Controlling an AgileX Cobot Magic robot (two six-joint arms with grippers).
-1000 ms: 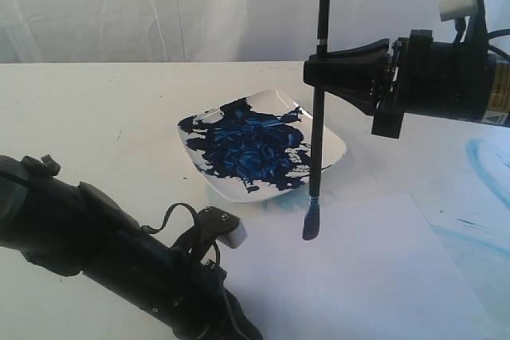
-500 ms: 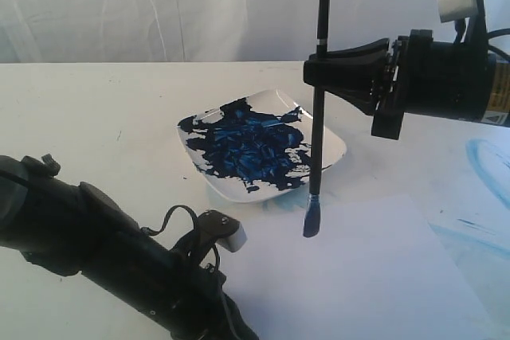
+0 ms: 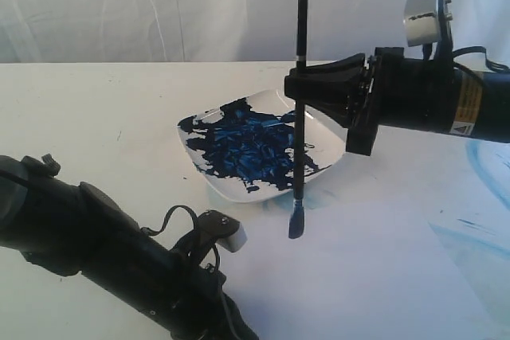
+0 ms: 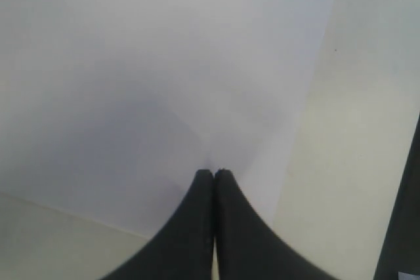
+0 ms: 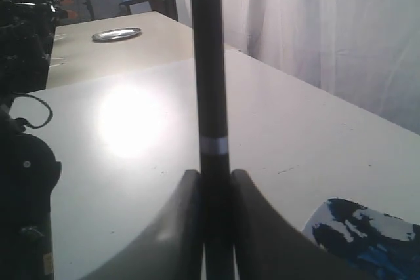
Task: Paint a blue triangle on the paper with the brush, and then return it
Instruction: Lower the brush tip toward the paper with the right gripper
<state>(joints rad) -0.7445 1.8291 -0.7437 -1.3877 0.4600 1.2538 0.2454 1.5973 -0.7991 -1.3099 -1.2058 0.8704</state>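
Observation:
My right gripper (image 3: 296, 85) is shut on the black handle of the brush (image 3: 298, 157) and holds it upright. The blue-stained bristles (image 3: 296, 224) hang just off the front edge of the white dish (image 3: 327, 137), over the near corner of the paper (image 3: 366, 276). In the right wrist view the brush (image 5: 209, 63) rises between the right gripper's (image 5: 215, 175) fingers. My left gripper (image 4: 214, 172) is shut and empty, low over the paper (image 4: 131, 63) by its edge. The left arm (image 3: 119, 252) lies at the lower left. The blue triangle is not painted yet.
The dish holds a dark-blue paint mass (image 3: 247, 145). Pale blue smears (image 3: 486, 165) mark the tabletop at the right. A white curtain (image 3: 159, 5) closes the back. In the right wrist view a second table carries a metal plate (image 5: 116, 33).
My right gripper has carried the upright brush to the left, so the bristles now hang nearer the dish's front edge. The left arm has stayed put.

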